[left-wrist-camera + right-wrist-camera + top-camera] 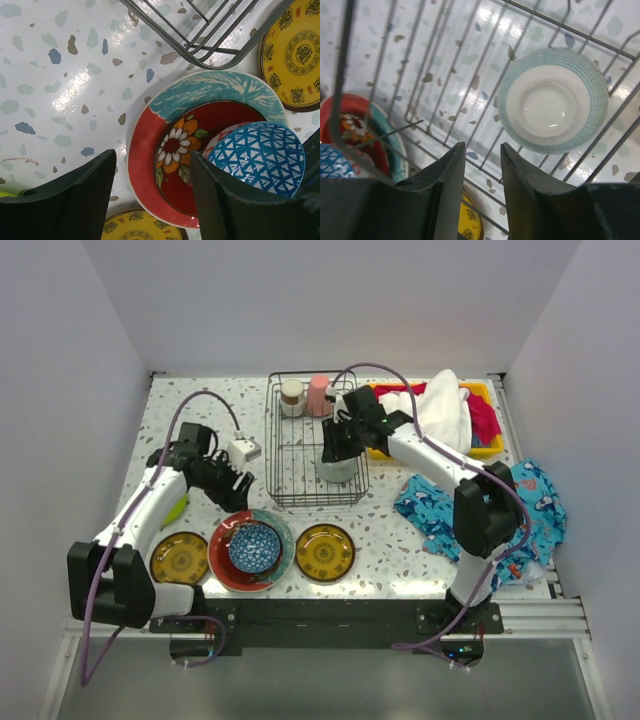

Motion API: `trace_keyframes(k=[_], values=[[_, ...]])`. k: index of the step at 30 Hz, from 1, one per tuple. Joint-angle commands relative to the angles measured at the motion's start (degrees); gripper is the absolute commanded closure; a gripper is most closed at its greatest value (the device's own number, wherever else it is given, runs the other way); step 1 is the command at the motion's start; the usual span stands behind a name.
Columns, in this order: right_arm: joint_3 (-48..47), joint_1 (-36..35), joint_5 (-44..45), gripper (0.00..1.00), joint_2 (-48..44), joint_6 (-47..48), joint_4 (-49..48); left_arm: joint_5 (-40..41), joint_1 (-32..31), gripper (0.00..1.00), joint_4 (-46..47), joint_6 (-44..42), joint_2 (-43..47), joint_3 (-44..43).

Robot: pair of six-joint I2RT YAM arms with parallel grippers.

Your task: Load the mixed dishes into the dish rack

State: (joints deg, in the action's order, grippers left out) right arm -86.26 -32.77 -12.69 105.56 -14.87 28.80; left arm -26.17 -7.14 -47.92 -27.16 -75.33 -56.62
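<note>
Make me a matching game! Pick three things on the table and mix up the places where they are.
Things:
1. pink cup
2. blue bowl
3. white towel

Places:
a. on the red plate
b. in the yellow bin
c. in the dish rack

Pairs: 1-c, 2-a, 3-b
</note>
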Motion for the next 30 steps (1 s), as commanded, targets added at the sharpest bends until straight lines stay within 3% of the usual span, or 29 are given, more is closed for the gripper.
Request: trace_keyframes(k=[1,6,11,18,26,30], values=[[0.6,-0.6,-6.4,0.58,-7.0,4.3,-3.4,0.7,0.1,0.35,-0.3,-2.3,3.1,-0.6],[4.8,-0.6,-4.8,0.56,-9.9,8.3,-1.6,0.2,0.0,0.35,-4.8,-6.8,6.2,-0.8],[7.3,-0.6,-2.4,0.62,-10.8,9.9,-0.6,-6.8,-0.4,0.35,-12.1,-15.8,11.9,-0.8],[7.7,-0.6,-1.2,0.61,-10.8,10.4,-0.3,-7.1,-8.9,0.34,-17.9,-24.3,16.8,1.4],[10.9,-0.6,2.0,0.58,-13.3,13.7,-1.4,-0.5,-24.8,0.36,-14.2,-19.0,17.2,5.8],[12.9,-0.5,4.6,0.58,-15.2,14.2,-2.3,-2.7,-27.1,0.38,-11.9,-16.4,17.1,7.0]])
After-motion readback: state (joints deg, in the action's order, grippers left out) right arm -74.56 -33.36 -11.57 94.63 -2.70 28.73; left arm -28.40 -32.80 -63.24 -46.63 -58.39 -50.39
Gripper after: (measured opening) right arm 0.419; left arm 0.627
